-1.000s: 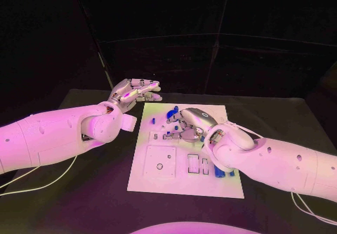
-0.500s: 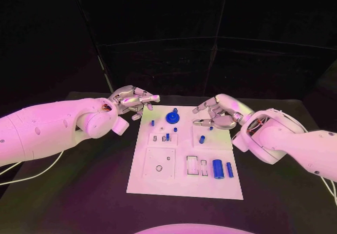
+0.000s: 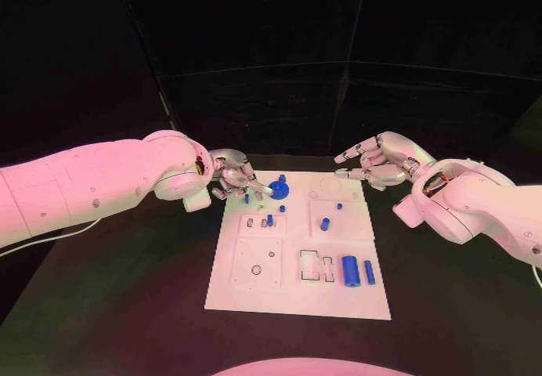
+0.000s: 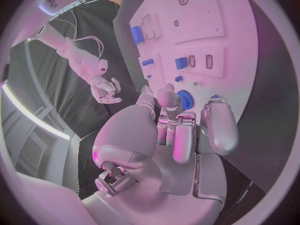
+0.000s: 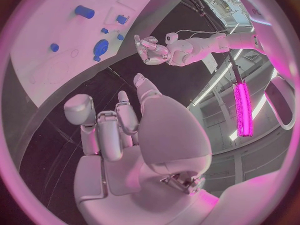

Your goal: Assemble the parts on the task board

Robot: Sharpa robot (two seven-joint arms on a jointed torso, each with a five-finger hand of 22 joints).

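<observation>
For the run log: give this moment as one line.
left hand: open, by round blue part | right hand: open, off task board far corner

White board carries blue parts on a black table; white arms end in silver hands.

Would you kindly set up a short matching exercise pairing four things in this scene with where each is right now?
Things:
1. left hand
2. right hand
3. round blue part
4. large blue cylinder

Places:
A. lying near the board's near right corner
B. on the board's far part, beside the left hand
C. raised beyond the board's far right corner
D. at the board's far left edge

Pairs: 1-D, 2-C, 3-B, 4-A
</observation>
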